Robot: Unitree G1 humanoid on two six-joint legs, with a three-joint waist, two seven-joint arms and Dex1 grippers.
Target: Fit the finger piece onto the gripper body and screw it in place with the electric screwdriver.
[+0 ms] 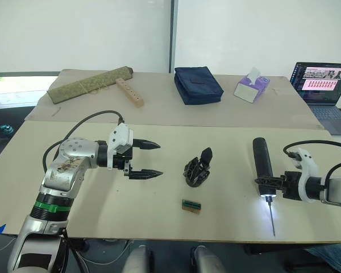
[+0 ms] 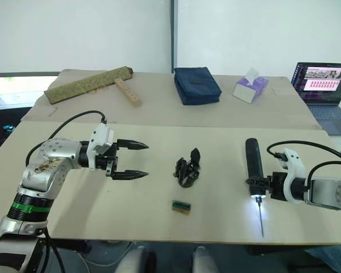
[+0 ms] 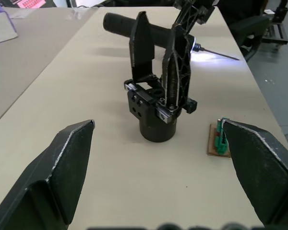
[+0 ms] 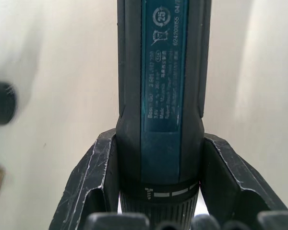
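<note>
The left gripper hovers wide open and empty, left of the gripper body, which stands upright mid-table, directly ahead of its fingers with bare table between. Right of the body, the right gripper clamps the electric screwdriver, bit toward the near edge.

Black electric screwdriver, navy pouch
</note>
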